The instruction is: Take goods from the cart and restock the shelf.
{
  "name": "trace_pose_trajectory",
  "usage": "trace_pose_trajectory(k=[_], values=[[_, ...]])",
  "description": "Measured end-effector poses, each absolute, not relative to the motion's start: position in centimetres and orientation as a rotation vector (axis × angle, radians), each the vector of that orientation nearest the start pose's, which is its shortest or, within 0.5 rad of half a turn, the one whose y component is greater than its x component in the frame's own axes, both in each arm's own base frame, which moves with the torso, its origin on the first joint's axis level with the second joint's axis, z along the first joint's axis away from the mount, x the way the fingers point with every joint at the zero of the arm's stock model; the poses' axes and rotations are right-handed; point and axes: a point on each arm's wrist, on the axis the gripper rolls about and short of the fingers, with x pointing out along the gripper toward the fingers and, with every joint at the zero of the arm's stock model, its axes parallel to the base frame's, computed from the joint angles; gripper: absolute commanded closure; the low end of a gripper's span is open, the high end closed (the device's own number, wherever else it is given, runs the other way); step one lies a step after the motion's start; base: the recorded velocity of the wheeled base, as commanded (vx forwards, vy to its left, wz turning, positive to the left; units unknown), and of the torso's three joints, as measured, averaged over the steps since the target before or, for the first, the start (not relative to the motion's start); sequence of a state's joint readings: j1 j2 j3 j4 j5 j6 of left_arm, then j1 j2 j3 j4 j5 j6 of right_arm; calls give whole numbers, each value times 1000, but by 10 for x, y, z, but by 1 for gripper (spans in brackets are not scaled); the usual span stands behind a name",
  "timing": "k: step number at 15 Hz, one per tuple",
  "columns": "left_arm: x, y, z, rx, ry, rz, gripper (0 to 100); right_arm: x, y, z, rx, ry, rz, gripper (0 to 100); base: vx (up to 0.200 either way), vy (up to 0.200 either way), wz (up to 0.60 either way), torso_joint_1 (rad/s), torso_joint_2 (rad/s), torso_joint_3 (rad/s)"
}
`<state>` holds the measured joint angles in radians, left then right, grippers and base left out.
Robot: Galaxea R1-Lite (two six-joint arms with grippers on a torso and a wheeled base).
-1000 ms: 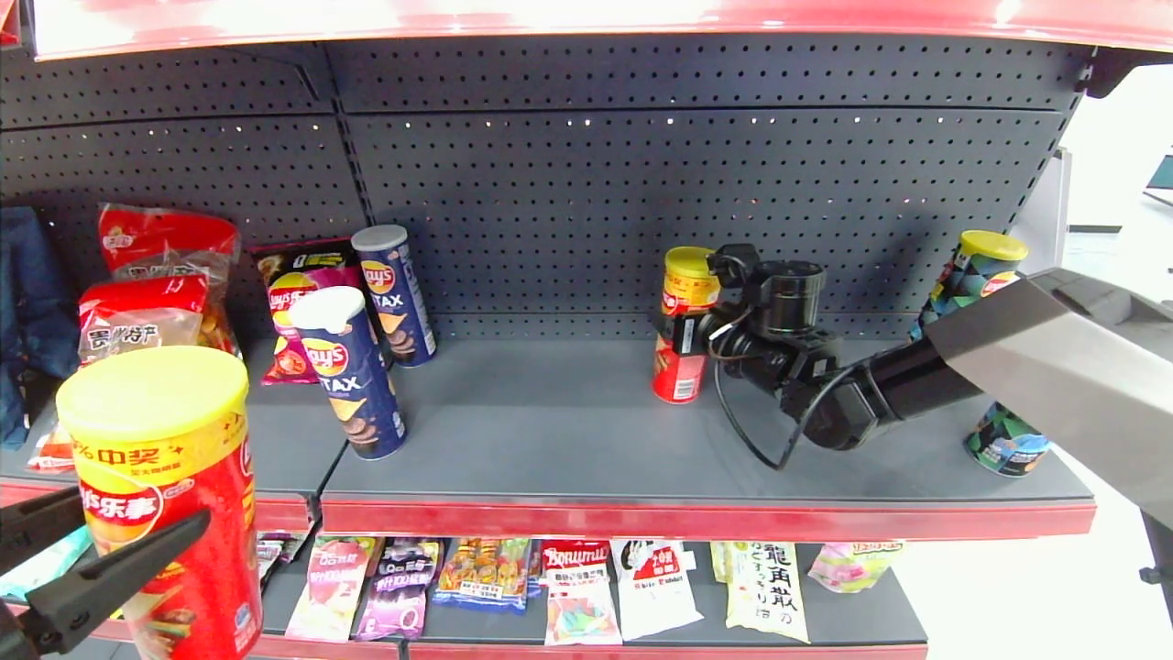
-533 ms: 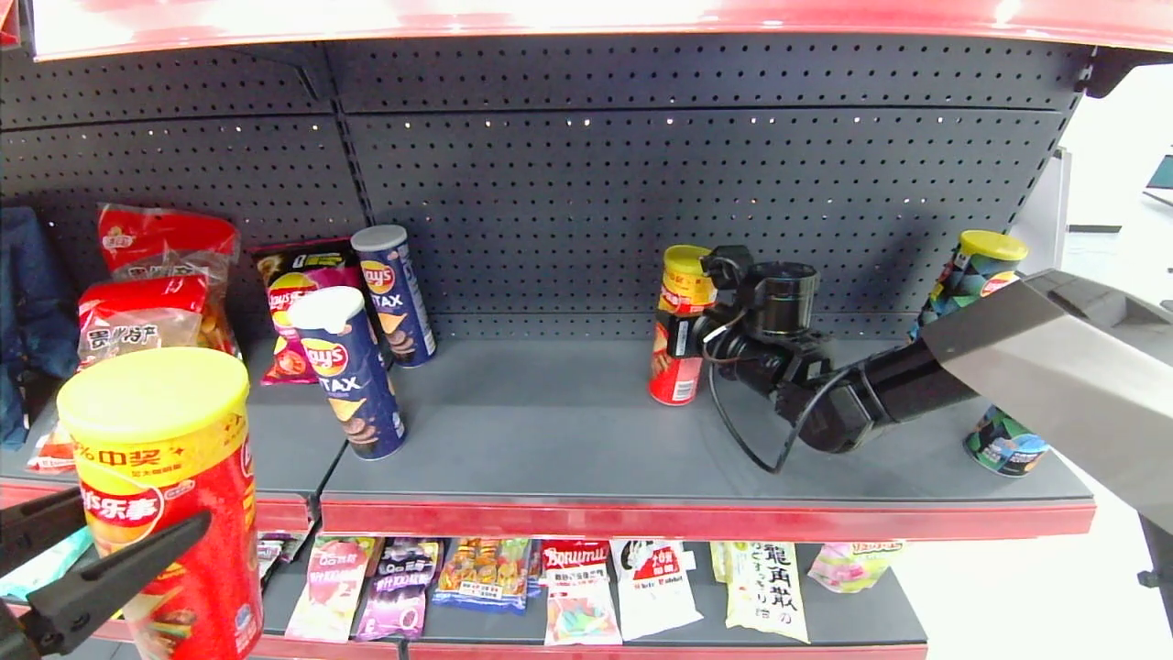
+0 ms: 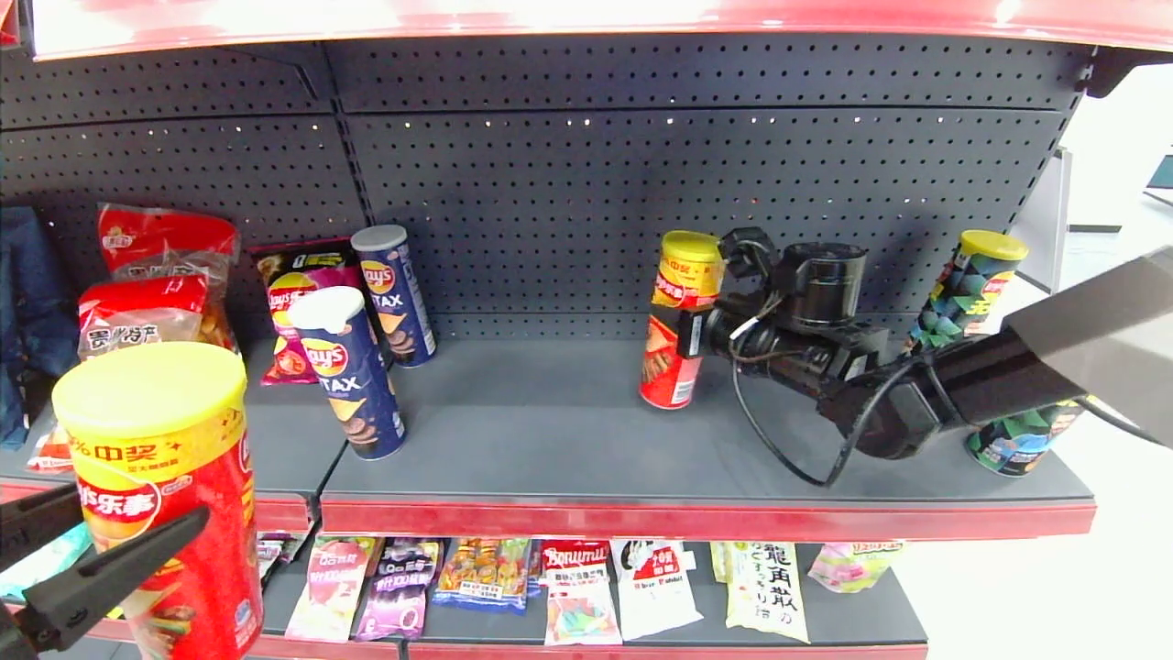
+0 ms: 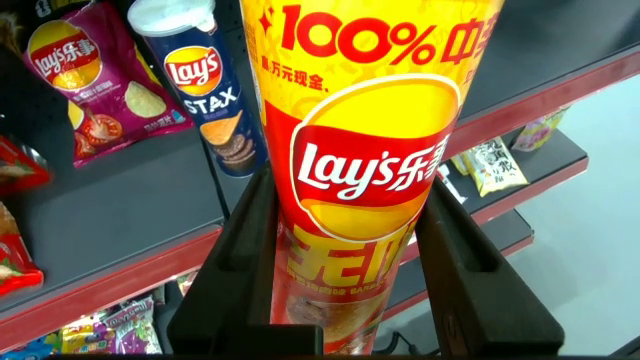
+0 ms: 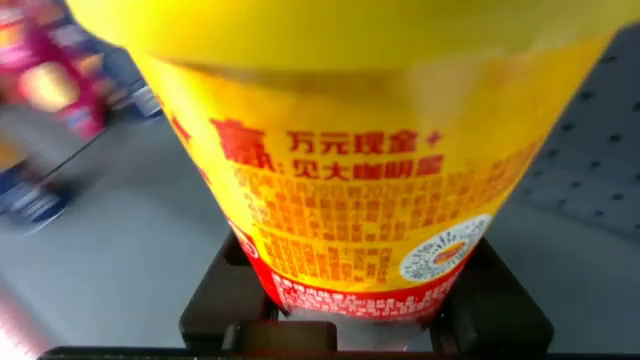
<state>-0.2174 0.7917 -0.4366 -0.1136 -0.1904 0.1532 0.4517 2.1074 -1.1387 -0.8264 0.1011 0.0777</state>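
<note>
Head view has the right gripper (image 3: 689, 335) pinching a red can (image 3: 676, 316) with a yellow lid, out over the middle of the grey shelf (image 3: 550, 431), well short of the back panel (image 3: 568, 202). The can leans, its lid tipped toward the robot's right, and its base is at the shelf surface or just above it (contact cannot be judged from here). The right wrist view confirms the hold, with a finger on either side of the can's lower body (image 5: 350, 190).

The left gripper (image 3: 92, 550) is down at the robot's left, in front of the shelf's edge, clamped around a second red can (image 3: 160, 495). The left wrist view shows its fingers (image 4: 250, 250) pressed against the lower half of that can (image 4: 365, 170).

The lean looks like the main risk. If the right gripper lets go while the can is tilted, the can would probably tip over and could roll toward the red front lip. The right forearm also crosses in front of a patterned can (image 3: 976, 275) at the shelf's right end, so a careless pull-back could knock it off. A loop of cable (image 3: 788, 449) hangs close over the shelf and might snag. The two blue cans (image 3: 353, 371) stand well apart from all of this.
</note>
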Motion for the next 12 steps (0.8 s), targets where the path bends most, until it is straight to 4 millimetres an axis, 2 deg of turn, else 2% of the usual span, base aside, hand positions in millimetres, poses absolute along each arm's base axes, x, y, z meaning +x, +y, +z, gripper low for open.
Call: trace_pose_trajectory(k=[4,7,12], values=[[76,-21,200,155,206,-425,100,342,172,151,21,186,724,100,0,0,0,0,0,0],[76,-21,201,155,201,-425,100,334,167,155,6,176,854,100,0,0,0,0,0,0],[76,-21,205,155,189,-427,100,326,160,144,-34,200,983,100,0,0,0,0,0,0]])
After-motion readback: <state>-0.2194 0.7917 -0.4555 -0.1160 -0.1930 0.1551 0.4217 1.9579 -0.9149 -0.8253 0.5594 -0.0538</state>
